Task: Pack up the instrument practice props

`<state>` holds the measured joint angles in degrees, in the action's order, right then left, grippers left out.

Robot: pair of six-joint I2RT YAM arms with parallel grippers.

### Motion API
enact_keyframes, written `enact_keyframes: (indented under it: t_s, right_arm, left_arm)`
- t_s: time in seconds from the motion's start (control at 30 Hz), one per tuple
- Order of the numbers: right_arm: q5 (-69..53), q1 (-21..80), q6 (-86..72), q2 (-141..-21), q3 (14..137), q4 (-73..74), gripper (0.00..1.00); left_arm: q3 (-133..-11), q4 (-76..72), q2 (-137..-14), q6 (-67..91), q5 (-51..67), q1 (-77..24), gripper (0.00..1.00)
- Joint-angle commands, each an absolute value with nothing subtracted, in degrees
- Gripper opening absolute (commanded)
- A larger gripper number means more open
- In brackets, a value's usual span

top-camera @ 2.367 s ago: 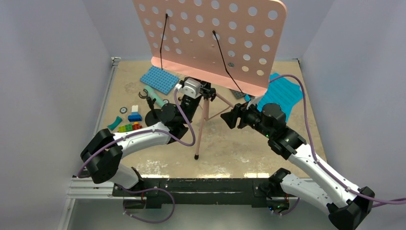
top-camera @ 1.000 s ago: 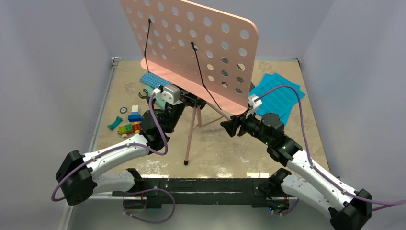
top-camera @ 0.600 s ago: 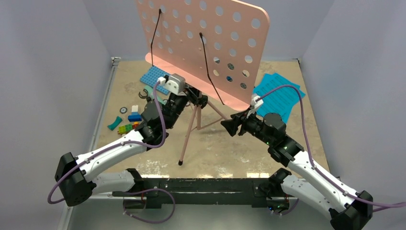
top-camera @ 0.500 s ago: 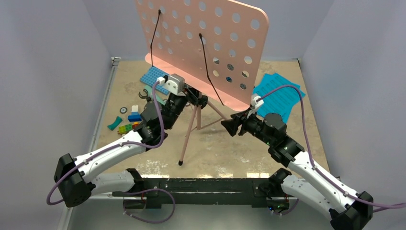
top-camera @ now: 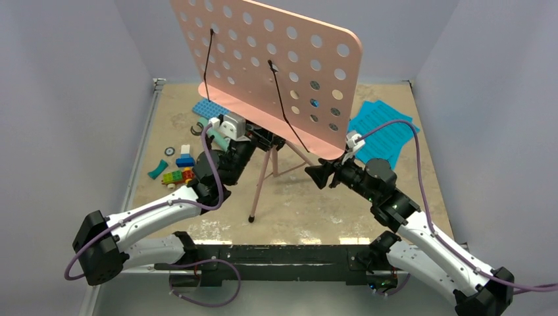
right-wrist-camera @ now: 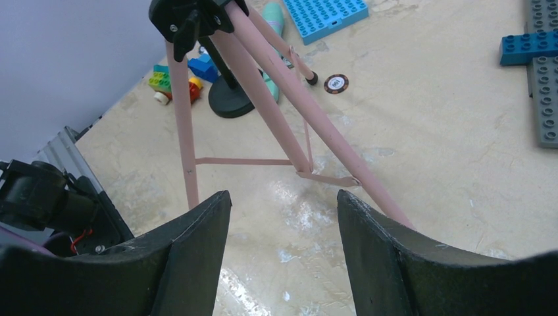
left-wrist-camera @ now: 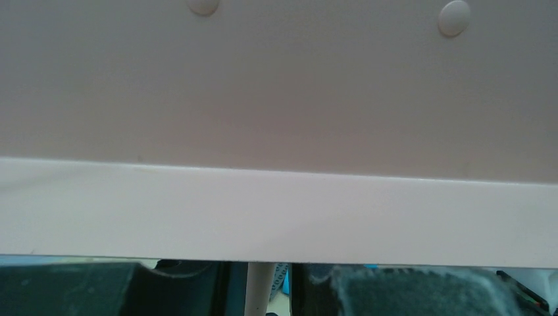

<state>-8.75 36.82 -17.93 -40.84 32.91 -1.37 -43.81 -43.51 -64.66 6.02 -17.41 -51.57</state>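
Observation:
The pink music stand (top-camera: 276, 59) leans over mid-table, its perforated board high above the tripod legs (right-wrist-camera: 263, 99). My left gripper (top-camera: 263, 139) is shut on the stand's post just under the board. In the left wrist view the post (left-wrist-camera: 258, 289) sits between the dark fingers (left-wrist-camera: 177, 289) and the ledge (left-wrist-camera: 276, 210) fills the view. My right gripper (top-camera: 312, 176) (right-wrist-camera: 283, 197) hangs open and empty to the right of the legs, apart from them. Cyan sheet-music pages (top-camera: 381, 131) lie at the back right. The mint-green microphone (right-wrist-camera: 272, 14) and the black round-base mic stand (right-wrist-camera: 230, 104) lie behind the legs.
A blue baseplate (top-camera: 209, 108) lies at the back left under the board. A grey baseplate (right-wrist-camera: 545, 99) carrying a blue brick (right-wrist-camera: 530, 46) lies further right. Small coloured bricks (top-camera: 177, 168) and a round disc (right-wrist-camera: 336, 83) lie on the left. Grey walls close in three sides.
The left arm has rocked the stand: the board swung left, came partly back, then went a little to the left again. The near foot shifted slightly. The right gripper has barely moved.

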Motion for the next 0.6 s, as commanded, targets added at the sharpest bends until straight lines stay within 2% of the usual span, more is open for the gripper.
enact_keyframes:
  t_s: [0.0, 0.13, 0.37, 0.57]
  right_arm:
    - [-9.1, 37.0, -17.7, -40.2, 32.0, -3.5, 0.65]
    - [-8.8, 37.0, -17.8, -40.6, 31.4, -4.3, 0.69]
    - [-9.0, 37.2, -17.8, -41.9, 28.5, -13.3, 0.87]
    - [-7.7, 39.1, -16.2, -44.0, 28.4, -17.7, 0.93]
  left_arm:
    - [-36.0, -25.7, -67.4, 10.9, -18.4, -53.6, 0.0]
    - [-33.4, -25.1, -66.3, 12.4, -19.7, -54.6, 0.0]
    - [-29.2, -24.2, -65.1, 15.2, -23.2, -56.3, 0.0]
    - [-26.3, -24.4, -62.9, 16.8, -25.8, -57.5, 0.0]
